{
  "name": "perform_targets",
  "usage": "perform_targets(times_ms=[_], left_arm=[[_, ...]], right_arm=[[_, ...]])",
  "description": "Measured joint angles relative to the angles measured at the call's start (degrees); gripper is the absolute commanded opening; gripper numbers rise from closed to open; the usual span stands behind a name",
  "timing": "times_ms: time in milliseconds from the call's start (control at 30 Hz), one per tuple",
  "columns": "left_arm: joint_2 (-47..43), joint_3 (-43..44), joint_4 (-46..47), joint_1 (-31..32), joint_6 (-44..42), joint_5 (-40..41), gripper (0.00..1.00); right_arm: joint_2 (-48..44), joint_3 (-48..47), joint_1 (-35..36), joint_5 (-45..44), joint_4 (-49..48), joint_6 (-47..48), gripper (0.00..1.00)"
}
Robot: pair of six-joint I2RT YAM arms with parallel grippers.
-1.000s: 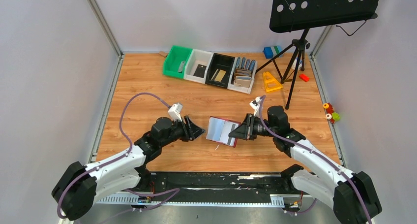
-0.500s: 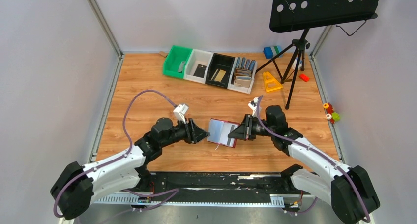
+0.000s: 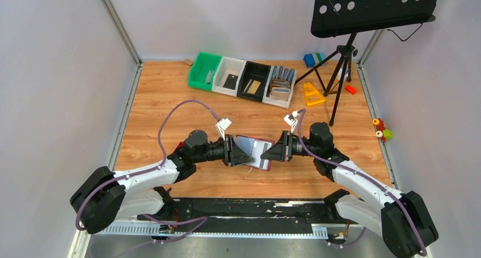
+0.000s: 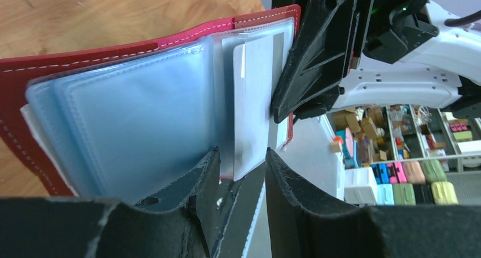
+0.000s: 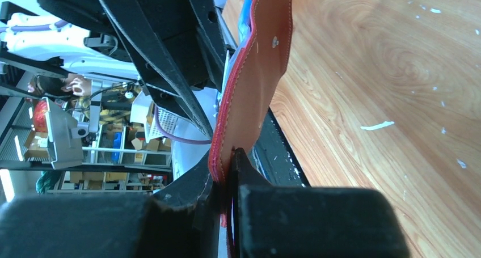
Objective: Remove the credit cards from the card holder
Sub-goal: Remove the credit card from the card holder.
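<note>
Your right tool (image 3: 266, 153) is clamped tight on the holder (image 3: 251, 145) at its 3 o'clock edge, holding it open over mid-bench (image 3: 170, 99). Your left tool (image 4: 240, 157), at 9 o'clock, stands partly open, its fingers straddling a pale grey card (image 4: 252, 110) that pokes from a clear sleeve (image 4: 130, 116).

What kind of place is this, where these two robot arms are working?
Probably a robotics lab test cell: the wooden table is boxed in by white panels, a row of sorting bins sits at its far edge, and storage shelves of stock show behind.
</note>
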State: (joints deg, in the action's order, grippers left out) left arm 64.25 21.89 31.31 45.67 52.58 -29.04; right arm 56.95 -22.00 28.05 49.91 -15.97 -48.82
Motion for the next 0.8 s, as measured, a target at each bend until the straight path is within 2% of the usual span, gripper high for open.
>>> perform_targets(times_ms=[200,267,333,367,433,500,633,700,767,800], left_arm=[[1.55,0.46,3.21,-0.02,2.03,-3.87,0.18],[1.77,0.46,4.83,-0.07,2.86,-4.70,0.10],[1.77,0.44,5.77,-0.20,3.45,-5.42,0.02],[1.77,0.44,5.99,-0.28,3.76,-5.60,0.00],[1.77,0.44,7.13,-0.33,4.17,-5.99,0.00],[1.77,0.42,8.02,-0.50,4.35,-6.12,0.00],[1.77,-0.22,9.05,-1.81,5.16,-6.32,0.00],[1.77,-0.81,9.86,-2.40,5.70,-6.47,0.00],[1.77,-1.25,10.71,-2.78,6.21,-6.58,0.00],[1.79,-1.40,11.26,-2.97,6.51,-6.71,0.00]], right_arm=[[0.31,0.74,-0.02,2.86,-5.75,-3.23,0.01],[0.74,0.92,-0.09,3.72,-7.26,-3.98,0.08],[0.98,1.18,-0.20,4.28,-8.39,-4.70,0.21],[1.01,1.33,-0.35,4.42,-8.72,-4.90,0.24],[1.05,1.51,-0.42,4.39,-9.01,-5.25,0.32],[1.05,1.57,-0.37,4.39,-9.42,-5.55,0.33],[0.63,1.86,-0.39,4.22,-10.12,-5.79,0.29],[0.37,2.19,-0.42,4.15,-10.38,-5.84,0.20],[0.31,2.40,-0.50,4.11,-10.51,-6.01,0.07],[0.31,2.49,-0.61,4.04,-10.49,-6.19,0.03]])
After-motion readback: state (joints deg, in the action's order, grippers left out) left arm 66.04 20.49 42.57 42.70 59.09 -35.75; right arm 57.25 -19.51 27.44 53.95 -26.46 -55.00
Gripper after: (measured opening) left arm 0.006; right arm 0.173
